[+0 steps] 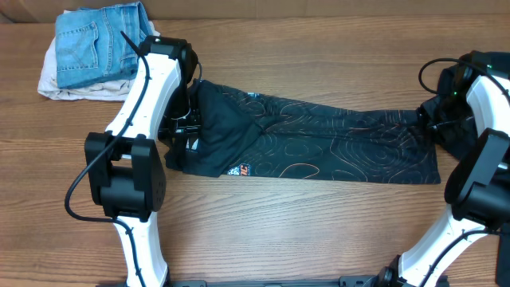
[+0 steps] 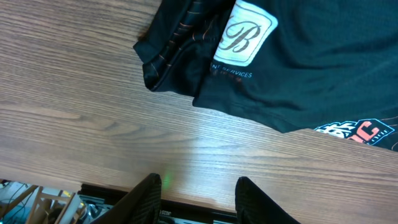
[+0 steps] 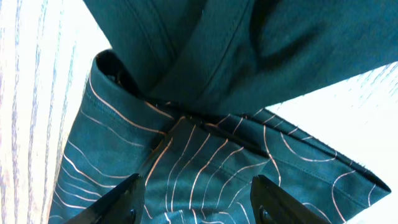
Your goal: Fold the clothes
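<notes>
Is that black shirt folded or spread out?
Partly folded: the shirt lies as a long strip, its left end doubled over.

- A black jersey (image 1: 319, 139) with orange contour lines lies stretched sideways on the wooden tabletop (image 1: 279, 231).
- The left arm (image 1: 147, 92) reaches over its bunched left end.
- The right arm (image 1: 488, 92) meets its right end.
- Folded jeans (image 1: 100, 44) rest on a white cloth (image 1: 52, 84), far left.

Bright, even overhead light leaves only soft shadows on the table (image 1: 319, 231). The right wrist view overexposes: wood blown out white, the jersey (image 3: 205, 168) reading teal. A pale sheen crosses the left wrist view.
</notes>
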Controlling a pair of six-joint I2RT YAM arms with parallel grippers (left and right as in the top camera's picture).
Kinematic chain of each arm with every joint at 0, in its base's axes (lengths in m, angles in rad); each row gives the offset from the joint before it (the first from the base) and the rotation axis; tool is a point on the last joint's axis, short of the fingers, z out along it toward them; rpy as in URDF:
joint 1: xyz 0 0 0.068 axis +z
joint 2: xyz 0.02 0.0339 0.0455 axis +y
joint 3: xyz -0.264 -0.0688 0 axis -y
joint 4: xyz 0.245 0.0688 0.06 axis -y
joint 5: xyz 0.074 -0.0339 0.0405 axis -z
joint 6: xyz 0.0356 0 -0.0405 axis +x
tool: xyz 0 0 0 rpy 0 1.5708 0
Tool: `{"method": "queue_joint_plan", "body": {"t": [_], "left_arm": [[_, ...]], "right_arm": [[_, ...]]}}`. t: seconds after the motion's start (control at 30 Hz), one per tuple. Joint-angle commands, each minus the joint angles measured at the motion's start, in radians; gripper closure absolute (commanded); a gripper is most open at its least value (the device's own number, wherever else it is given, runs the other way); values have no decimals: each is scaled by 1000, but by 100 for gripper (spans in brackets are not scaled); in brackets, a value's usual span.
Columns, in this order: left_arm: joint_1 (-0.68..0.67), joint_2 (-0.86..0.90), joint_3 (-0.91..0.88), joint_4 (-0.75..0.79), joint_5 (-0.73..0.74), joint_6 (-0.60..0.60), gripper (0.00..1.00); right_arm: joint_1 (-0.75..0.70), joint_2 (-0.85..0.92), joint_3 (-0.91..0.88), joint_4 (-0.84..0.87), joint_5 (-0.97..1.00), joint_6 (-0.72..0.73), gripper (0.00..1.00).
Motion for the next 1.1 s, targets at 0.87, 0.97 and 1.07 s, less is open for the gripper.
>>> {"method": "queue_joint_plan", "body": {"t": [0.87,0.97,1.07], "left_arm": [[-1,-8,-5,2,-9,4,57],[-1,-8,-5,2,-9,5,57],[-1,-8,-5,3,-10,5,57]], "right_arm": [[-3,68,-6,63,6,16,75],[-8,68,6,48,6,15,82],[-19,68,37,8,6,15,85]]}}
